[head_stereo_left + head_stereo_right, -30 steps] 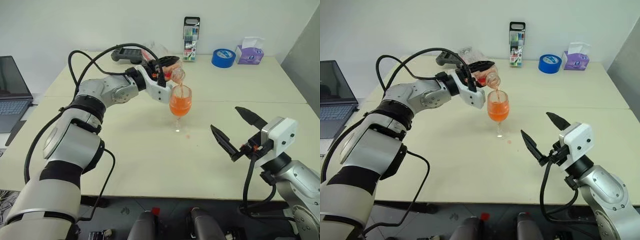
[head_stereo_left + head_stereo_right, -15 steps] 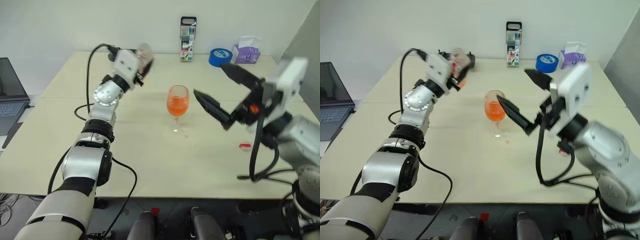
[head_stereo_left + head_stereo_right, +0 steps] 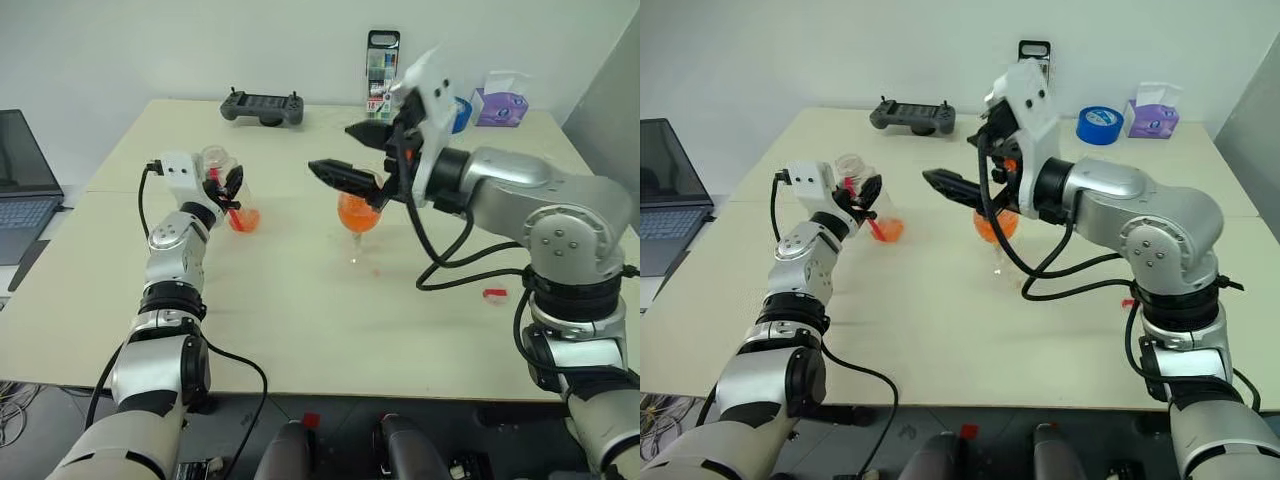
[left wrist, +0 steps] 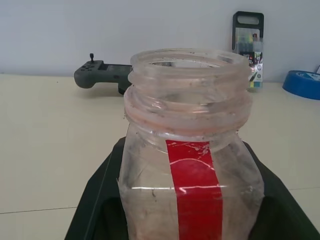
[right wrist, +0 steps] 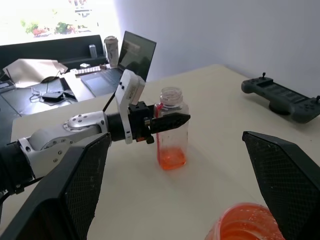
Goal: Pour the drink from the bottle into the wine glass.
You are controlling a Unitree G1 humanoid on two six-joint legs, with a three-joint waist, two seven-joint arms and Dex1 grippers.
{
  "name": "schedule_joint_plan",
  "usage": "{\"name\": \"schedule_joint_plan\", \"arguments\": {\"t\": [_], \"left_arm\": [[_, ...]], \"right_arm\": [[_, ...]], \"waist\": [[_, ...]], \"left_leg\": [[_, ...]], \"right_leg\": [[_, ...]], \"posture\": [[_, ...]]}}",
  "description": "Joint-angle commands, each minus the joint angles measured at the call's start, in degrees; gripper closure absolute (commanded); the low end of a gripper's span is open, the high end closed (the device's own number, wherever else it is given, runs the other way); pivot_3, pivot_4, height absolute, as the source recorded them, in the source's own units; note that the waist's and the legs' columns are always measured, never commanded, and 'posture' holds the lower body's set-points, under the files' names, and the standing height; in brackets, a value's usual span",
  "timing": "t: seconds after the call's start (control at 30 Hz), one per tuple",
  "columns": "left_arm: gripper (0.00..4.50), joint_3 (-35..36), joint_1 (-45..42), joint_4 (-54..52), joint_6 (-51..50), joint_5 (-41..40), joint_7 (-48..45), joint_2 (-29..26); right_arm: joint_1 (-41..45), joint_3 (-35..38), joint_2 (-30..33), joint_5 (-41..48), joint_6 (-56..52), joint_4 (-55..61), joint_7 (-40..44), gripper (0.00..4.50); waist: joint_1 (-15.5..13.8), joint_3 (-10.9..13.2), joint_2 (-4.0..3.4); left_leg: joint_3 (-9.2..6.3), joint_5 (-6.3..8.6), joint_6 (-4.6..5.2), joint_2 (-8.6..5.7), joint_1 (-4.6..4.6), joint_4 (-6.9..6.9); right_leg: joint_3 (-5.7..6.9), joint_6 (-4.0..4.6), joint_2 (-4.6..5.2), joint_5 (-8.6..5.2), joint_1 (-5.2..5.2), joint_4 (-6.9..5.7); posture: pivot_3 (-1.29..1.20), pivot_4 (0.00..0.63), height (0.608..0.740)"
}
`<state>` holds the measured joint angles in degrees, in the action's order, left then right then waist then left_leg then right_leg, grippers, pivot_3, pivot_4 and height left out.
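Observation:
The bottle (image 3: 232, 195) is upright, uncapped, at the table's left, with a little orange-red drink (image 3: 243, 219) in its bottom. My left gripper (image 3: 226, 186) is shut on its middle; the bottle's red label strip (image 4: 194, 185) faces the left wrist camera. The wine glass (image 3: 357, 214) stands mid-table, its bowl holding the drink. My right gripper (image 3: 336, 150) hovers open just above and in front of the glass, pointing toward the bottle. In the right wrist view, the glass rim (image 5: 246, 224) lies between its two wide-spread fingers (image 5: 67, 192).
A small red cap (image 3: 492, 293) lies on the table at the right. At the far edge sit a game controller (image 3: 261, 105), a marker case (image 3: 382, 60), a blue tape roll (image 3: 1100, 126) and a tissue box (image 3: 497, 102). A laptop (image 3: 25, 175) stands at far left.
My left arm swung the bottle away from the glass to the left and down, turning it upright. My right arm rose from the front right to above the glass, still open.

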<state>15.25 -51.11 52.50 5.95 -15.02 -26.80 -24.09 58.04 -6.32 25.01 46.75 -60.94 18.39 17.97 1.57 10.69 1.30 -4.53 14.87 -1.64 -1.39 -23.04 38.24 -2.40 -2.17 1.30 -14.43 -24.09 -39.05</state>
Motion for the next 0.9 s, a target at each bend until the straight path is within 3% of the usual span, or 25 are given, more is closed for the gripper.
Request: {"name": "schedule_joint_plan", "arguments": {"t": [0.03, 0.13, 0.4, 0.63, 0.9], "left_arm": [[2.61, -1.0, 0.1, -1.9, 2.6, 1.6, -0.3, -0.4], [2.61, -1.3, 0.8, -1.6, 3.1, 2.5, 1.0, -0.3], [0.03, -2.1, 2.1, -2.6, 3.7, 3.9, 2.6, 0.3], [0.03, -3.3, 6.3, -9.0, 1.7, 4.4, 2.5, 1.2], [0.03, -3.3, 19.4, -30.7, -7.5, 1.9, 5.2, 3.9]], "right_arm": [[1.6, -0.4, 0.3, -1.8, 0.6, 1.3, 2.4, 0.0], [0.8, -0.7, 0.6, -1.9, 0.0, 2.4, 4.1, 0.0], [0.2, -0.9, 0.2, -3.4, -1.2, 3.7, 5.6, 0.0], [-0.4, -0.7, 0.1, -4.1, -1.0, 4.4, 6.9, 0.0], [-4.5, 0.9, 2.4, -5.6, 0.5, 6.6, 8.4, 0.0]], "waist": [[0.0, 0.0, 0.02], [0.1, 0.0, 0.02], [0.2, 0.0, 0.02], [0.2, 0.0, 0.02], [0.2, 0.0, 0.02]], "left_leg": [[0.0, 0.0, 0.0, 0.0, 0.01, 0.0], [-0.02, 0.0, 0.0, 0.05, 0.04, -0.04], [-0.02, 0.0, 0.01, 0.09, 0.06, -0.06], [-0.03, 0.0, 0.01, 0.1, 0.05, -0.09], [-0.04, 0.01, 0.0, 0.11, 0.06, -0.12]], "right_leg": [[0.0, 0.0, 0.0, 0.0, 0.0, 0.0], [0.02, 0.0, 0.0, 0.0, -0.01, -0.02], [0.02, 0.0, 0.0, 0.0, 0.0, -0.03], [0.02, 0.01, 0.04, 0.0, -0.03, -0.02], [0.0, 0.01, 0.17, 0.0, -0.01, 0.02]], "posture": [[0.0, 0.15, 0.74], [0.0, 0.15, 0.74], [0.0, 0.15, 0.74], [0.0, 0.15, 0.74], [0.0, 0.15, 0.74]]}}
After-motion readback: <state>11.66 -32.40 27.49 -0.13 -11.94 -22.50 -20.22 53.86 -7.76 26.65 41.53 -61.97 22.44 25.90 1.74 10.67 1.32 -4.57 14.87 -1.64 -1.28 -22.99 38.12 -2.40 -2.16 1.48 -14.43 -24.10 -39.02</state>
